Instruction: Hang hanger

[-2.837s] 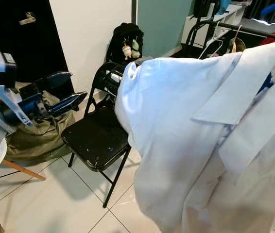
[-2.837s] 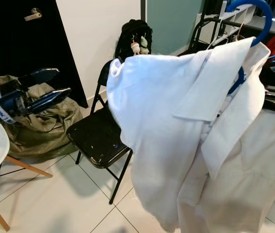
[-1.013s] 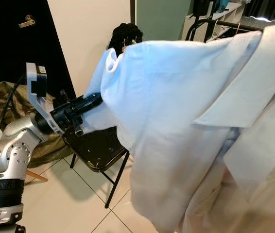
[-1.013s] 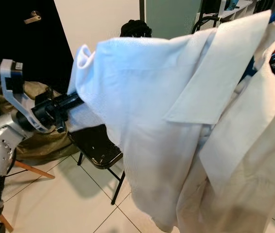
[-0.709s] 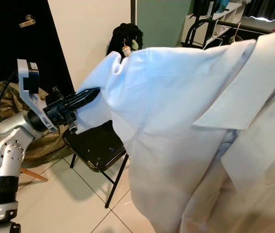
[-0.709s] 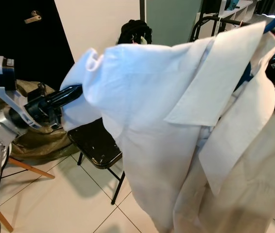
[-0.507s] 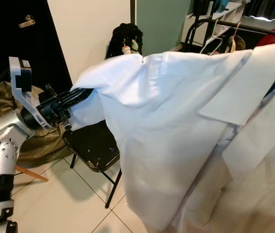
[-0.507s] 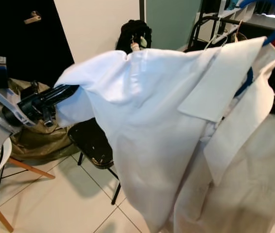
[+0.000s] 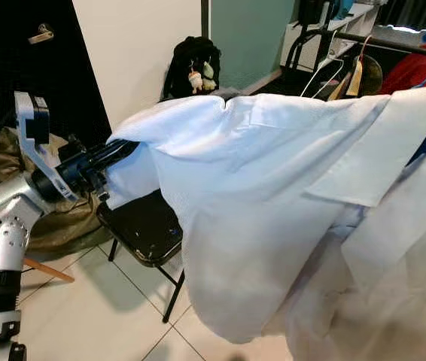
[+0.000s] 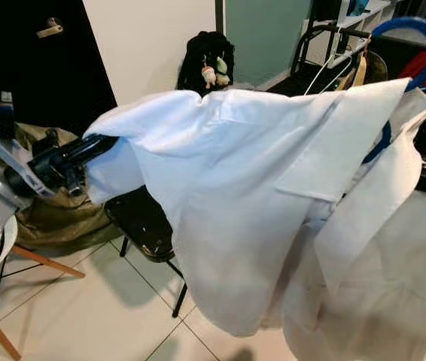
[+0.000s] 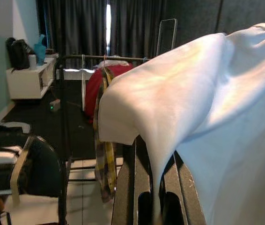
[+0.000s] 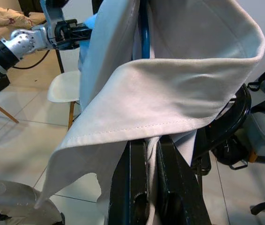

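Left gripper (image 9: 115,153): reaches out from the left, its two black fingers pressed together on the edge of the white shirt's sleeve; the wrist view shows the cloth pinched between them and draped over their tips.
Right gripper (image 12: 145,154): its fingers stand nearly together under the shirt collar, with cloth running down between them; what exactly they grip is hidden by the collar, so I cannot tell.
White shirt (image 9: 273,195): spread wide across the middle and right of the scene, sleeve pulled out to the left, collar (image 10: 333,147) folded over on the right, the lower part hanging down near the floor.
Hanger (image 10: 405,34): blue, at the far right; its hook rises above the shirt's collar and a short blue length shows below the collar; the rest lies inside the shirt.
Clothes rail (image 9: 371,41): dark bar far right, behind the shirt, with other hangers and a red garment (image 9: 424,68) on it.
Folding chair (image 9: 141,229): black, left of centre, directly under the stretched sleeve.
Backpack (image 9: 190,64): black, far, against the white wall, with small charms on it.
Olive sack (image 10: 55,214): on the floor at left, behind the left arm, before a dark door (image 9: 17,75).
White seat (image 12: 64,89): a pale chair with wooden legs, near left.
Floor (image 9: 85,316): pale tiles.
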### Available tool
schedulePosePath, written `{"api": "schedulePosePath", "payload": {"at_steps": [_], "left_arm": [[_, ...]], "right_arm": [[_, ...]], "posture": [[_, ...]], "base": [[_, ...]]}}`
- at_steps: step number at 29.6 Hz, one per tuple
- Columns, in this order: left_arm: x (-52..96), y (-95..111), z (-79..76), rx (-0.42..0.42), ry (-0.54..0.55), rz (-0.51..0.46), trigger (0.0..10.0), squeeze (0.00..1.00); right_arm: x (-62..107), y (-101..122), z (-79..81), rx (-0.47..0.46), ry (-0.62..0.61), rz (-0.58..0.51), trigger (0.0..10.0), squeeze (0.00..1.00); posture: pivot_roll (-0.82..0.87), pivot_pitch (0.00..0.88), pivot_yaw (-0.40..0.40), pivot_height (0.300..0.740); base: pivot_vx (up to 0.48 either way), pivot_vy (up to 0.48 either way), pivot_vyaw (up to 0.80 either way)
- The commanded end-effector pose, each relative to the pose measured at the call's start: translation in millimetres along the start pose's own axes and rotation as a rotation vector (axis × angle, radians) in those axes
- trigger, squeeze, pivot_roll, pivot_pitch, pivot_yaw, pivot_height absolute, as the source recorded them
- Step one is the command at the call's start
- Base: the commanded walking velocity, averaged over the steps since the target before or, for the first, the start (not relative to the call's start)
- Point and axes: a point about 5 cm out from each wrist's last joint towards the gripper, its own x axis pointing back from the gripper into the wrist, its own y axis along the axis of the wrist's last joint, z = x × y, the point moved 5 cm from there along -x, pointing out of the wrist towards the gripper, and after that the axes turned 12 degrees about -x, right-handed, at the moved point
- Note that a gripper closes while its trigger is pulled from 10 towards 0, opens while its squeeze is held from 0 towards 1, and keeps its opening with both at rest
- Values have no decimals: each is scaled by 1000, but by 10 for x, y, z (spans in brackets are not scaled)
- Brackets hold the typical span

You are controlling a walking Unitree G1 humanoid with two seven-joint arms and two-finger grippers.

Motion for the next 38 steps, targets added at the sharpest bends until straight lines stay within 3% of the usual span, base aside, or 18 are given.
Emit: {"api": "schedulePosePath", "payload": {"at_steps": [1, 4, 5, 8, 9, 12, 19, 20, 21, 22, 25, 26, 30, 31, 34, 35, 37, 38], "left_arm": [[119, -63, 127, 2, 87, 15, 0, 0], [187, -168, 210, 25, 147, 29, 0, 0], [260, -248, 329, 54, 234, 24, 0, 0], [260, -248, 329, 54, 234, 24, 0, 0], [304, -303, 407, 79, 299, 14, 0, 0], [335, -373, 459, 106, 355, 12, 0, 0], [346, -522, 417, 154, 369, 38, 0, 0], [297, -538, 288, 164, 288, 49, 9961, 0], [297, -538, 288, 164, 288, 49, 9961, 0], [242, -552, 77, 168, 157, 67, 10000, 0], [242, -552, 77, 168, 157, 67, 10000, 0], [211, -533, -158, 191, 15, 67, 10000, 0], [211, -533, -158, 191, 15, 67, 10000, 0], [218, -491, -352, 226, -104, 72, 10000, 1000], [297, -502, -456, 229, -184, 123, 10000, 1000], [464, -557, -429, 185, -217, 231, 10000, 1000], [769, -510, -86, 27, -148, 406, 10000, 1000], [769, -510, -86, 27, -148, 406, 10000, 1000]], "right_arm": [[37, 42, 19, 12, -3, -19, 0, 0], [46, 44, 28, 14, 1, -20, 0, 0], [31, -21, 28, 7, 1, 14, 0, 0], [31, -21, 28, 7, 1, 14, 0, 0], [-5, -110, 38, 2, 10, 49, 0, 0], [-37, -139, 58, -10, 27, 47, 0, 0], [-81, -197, 82, -25, 49, 55, 0, 0], [-81, -190, 84, -22, 49, 53, 0, 0], [-81, -190, 84, -22, 49, 53, 0, 0], [-82, -177, 86, -18, 51, 50, 0, 0], [-82, -177, 86, -18, 51, 50, 0, 0], [-86, -163, 83, -11, 50, 46, 0, 0], [-86, -163, 83, -11, 50, 46, 0, 0], [-91, -149, 77, -2, 49, 44, 0, 0], [-91, -133, 72, 9, 47, 44, 0, 0], [-79, -120, 61, 21, 40, 53, 0, 0], [-45, -119, 43, 34, 25, 81, 0, 0], [-45, -119, 43, 34, 25, 81, 0, 0]], "posture": [[-167, 93, 41, 740], [-169, 93, 43, 740], [-173, 94, 45, 740], [-173, 94, 45, 740], [-173, 94, 45, 740], [-169, 93, 44, 740], [-169, 93, 46, 740], [-168, 91, 49, 740], [-168, 91, 49, 740], [-167, 90, 49, 740], [-167, 90, 49, 740], [-165, 89, 51, 740], [-165, 89, 51, 740], [-165, 89, 51, 740], [-162, 84, 50, 740], [-165, 81, 48, 740], [-162, 80, 49, 740], [-162, 80, 49, 740]], "base": [[0, 0, 0], [0, 0, 0], [0, 0, 0], [0, 0, 0], [0, 0, 0], [0, 0, 0], [0, 0, 0], [0, 0, 0], [0, 0, 0], [0, 0, 0], [0, 0, 0], [0, 0, 0], [0, 0, 0], [0, 0, 0], [0, 0, 0], [0, 0, 0], [0, 0, 0], [0, 0, 0]]}}
